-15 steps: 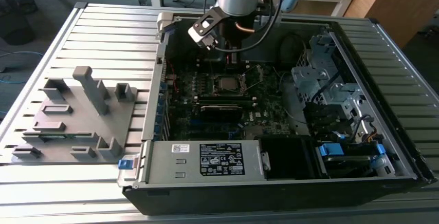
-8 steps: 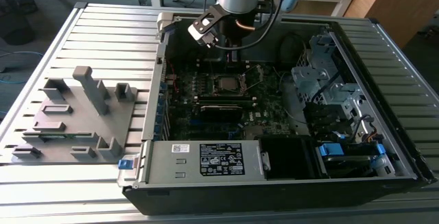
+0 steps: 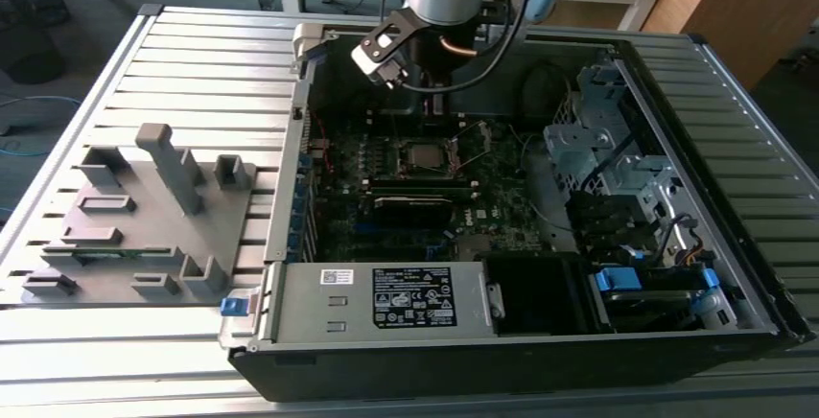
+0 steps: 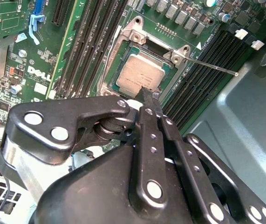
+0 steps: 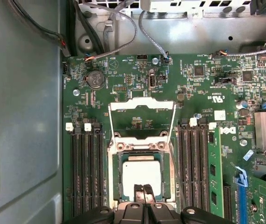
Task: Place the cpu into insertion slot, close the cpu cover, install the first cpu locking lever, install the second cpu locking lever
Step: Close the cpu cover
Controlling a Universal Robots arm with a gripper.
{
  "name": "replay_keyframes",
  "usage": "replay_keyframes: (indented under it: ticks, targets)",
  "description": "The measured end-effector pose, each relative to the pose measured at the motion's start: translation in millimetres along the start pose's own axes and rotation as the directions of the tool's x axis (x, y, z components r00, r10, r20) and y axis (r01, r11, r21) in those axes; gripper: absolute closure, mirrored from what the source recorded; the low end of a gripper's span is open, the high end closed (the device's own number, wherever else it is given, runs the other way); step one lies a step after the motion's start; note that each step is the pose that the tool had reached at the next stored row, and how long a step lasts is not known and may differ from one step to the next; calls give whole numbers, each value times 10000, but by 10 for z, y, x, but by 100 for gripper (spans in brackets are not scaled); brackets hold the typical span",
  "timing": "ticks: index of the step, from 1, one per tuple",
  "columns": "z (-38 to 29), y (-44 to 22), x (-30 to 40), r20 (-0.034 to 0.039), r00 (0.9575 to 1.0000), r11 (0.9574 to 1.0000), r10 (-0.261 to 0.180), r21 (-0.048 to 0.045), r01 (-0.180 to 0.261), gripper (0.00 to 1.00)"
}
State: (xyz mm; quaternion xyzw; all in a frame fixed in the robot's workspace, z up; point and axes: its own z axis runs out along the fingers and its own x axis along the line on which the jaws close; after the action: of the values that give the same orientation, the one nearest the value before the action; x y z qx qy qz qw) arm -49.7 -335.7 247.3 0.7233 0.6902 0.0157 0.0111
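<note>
The cpu lies flat in the insertion slot on the green motherboard; in the second wrist view the cpu shows its dull silver top. The cpu cover is swung open and lies back beyond the socket, with the board visible through its cut-out. A thin locking lever sticks out free at the socket's side. My gripper is shut, its black fingertips together just over the cpu's near edge, nothing visibly between them. In the exterior view the gripper hangs inside the case above the cpu.
Black memory slots flank the socket on both sides. The open computer case holds a power supply, a drive cage and cables. A grey fixture plate sits on the slatted table at the exterior view's left.
</note>
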Motion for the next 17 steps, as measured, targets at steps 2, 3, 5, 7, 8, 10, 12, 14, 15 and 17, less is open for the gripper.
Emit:
replay_keyframes:
  ticks: [2,3,5,7,8,10,12,14,15,17]
  targets:
    - [0,12,1,0,10000,10000,0,0,0,90]
    - [1,19,1,-1,10000,10000,0,-1,0,90]
    - [2,36,2,0,10000,10000,1,-1,-1,90]
    - [3,64,3,-1,10000,10000,2,0,-2,90]
    - [3,79,4,-1,10000,10000,1,1,-1,90]
    - [4,105,5,-1,10000,10000,1,2,-1,90]
    - [5,123,6,0,10000,10000,1,3,-1,90]
    - [5,132,6,0,10000,10000,1,3,-1,90]
    - [1,132,6,1,10000,10000,2,5,-2,90]
    - [-22,133,7,1,10000,10000,2,6,-2,90]
